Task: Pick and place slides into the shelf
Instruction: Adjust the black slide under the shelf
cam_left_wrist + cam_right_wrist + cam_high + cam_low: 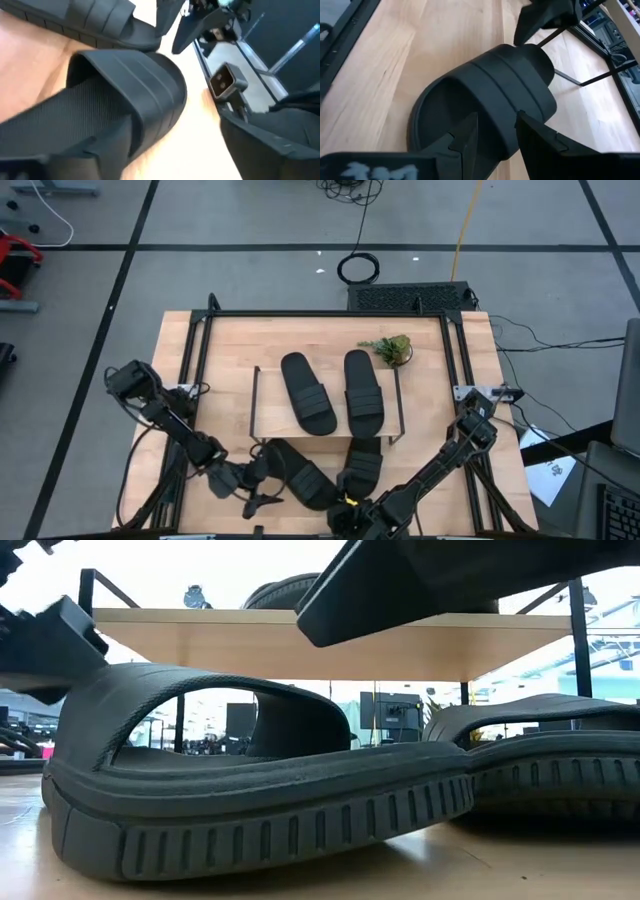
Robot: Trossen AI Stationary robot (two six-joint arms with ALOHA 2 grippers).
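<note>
Two black slides (308, 392) (363, 390) lie on the shelf's wooden top board (268, 395). Two more lie flat on the table in front of the shelf. My left gripper (262, 483) is open at the near end of the left slide (300, 473); in the left wrist view (140, 150) its fingers stand on either side of the slide (100, 115), and I cannot tell whether they touch it. My right gripper (352, 502) is part open above the right slide (363, 467), whose sole rests on the table in the low view (540, 740). My right gripper holds nothing. Both fingers are in the air above the slide. The fingers slant down from the table's near side. The slide lies on the table.
A small green plant (390, 348) stands at the table's far right, behind the shelf. Black frame rails (190, 380) run along the table's left, right and far sides. The shelf's thin wire legs (580, 75) stand just beyond the right slide. The space under the top board (250, 645) is open.
</note>
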